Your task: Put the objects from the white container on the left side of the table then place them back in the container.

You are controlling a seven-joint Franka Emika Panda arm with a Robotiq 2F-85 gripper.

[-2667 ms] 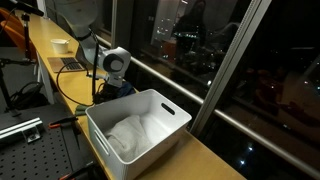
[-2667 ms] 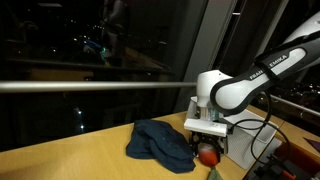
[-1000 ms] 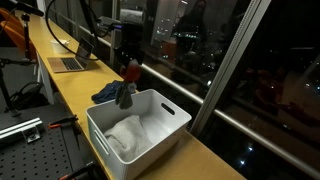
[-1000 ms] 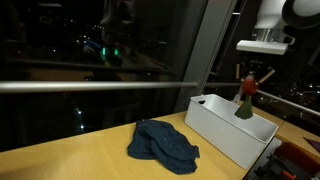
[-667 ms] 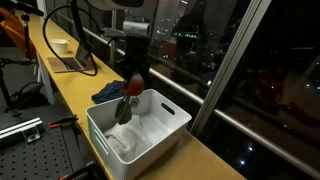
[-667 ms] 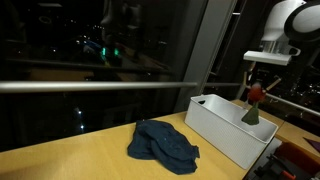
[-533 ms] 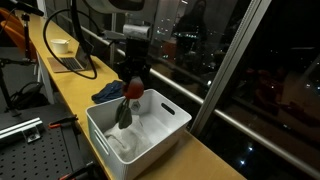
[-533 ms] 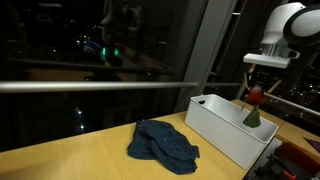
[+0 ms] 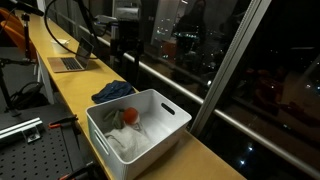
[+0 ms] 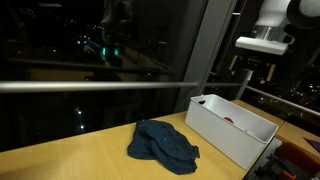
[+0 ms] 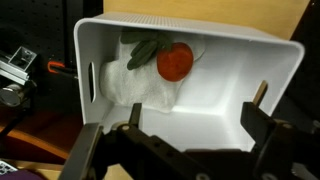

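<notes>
The white container (image 9: 165, 135) is sitting on the table (image 9: 75, 90) and taking up nearly the full width of the narrow top. This is leaving only thin strips of bare wood along its short sides, one of them running beside the window (image 9: 200, 60). The end effector (image 11: 197, 110) is hanging above the container, clear of its rim, with its jaws spread wide and nothing between them.

Inside the container, the red rose (image 11: 175, 62) is resting on the white cloth (image 11: 130, 82) near the middle of one long wall. The dark blue cloth (image 10: 160, 143) is lying crumpled on the table just beyond that side of the container. Past it, open wood is stretching away from the container toward a laptop (image 9: 68, 63).

A dark greenish piece (image 11: 148, 47) is showing beside the flower head, partly tucked under it, and it is the rose's leaves. In an exterior view the container's wall (image 10: 225, 140) is hiding almost everything inside.
</notes>
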